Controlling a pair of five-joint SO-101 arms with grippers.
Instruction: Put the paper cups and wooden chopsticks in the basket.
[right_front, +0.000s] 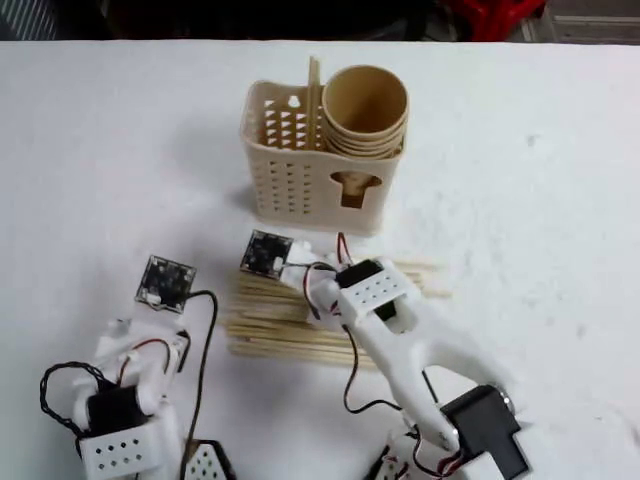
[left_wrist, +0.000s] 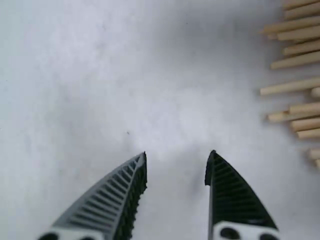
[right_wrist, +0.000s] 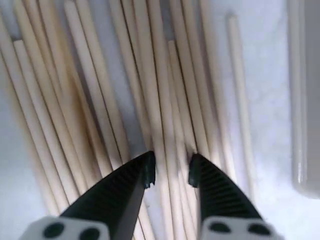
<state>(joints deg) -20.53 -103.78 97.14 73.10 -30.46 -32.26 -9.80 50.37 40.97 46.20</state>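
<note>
Your right gripper (right_wrist: 170, 172) hangs low over the wooden chopsticks (right_wrist: 155, 100), jaws narrowly parted astride a stick. Your left gripper (left_wrist: 176, 167) stands open over bare table (left_wrist: 100, 75), at the pile's 9 o'clock. At the pile's 12 o'clock stands the basket (right_front: 290, 190), with the paper cups (right_front: 365, 100) stacked in its 3 o'clock compartment.

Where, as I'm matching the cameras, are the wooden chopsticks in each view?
High view: the wooden chopsticks lie piled on the table in front of the basket.
Left wrist view: wooden chopsticks' ends at the picture's edge, off to one side of the left gripper.
Right wrist view: wooden chopsticks side by side beneath the right gripper.
Shared landmark: the basket, its wall beside them in the right wrist view too.
</note>
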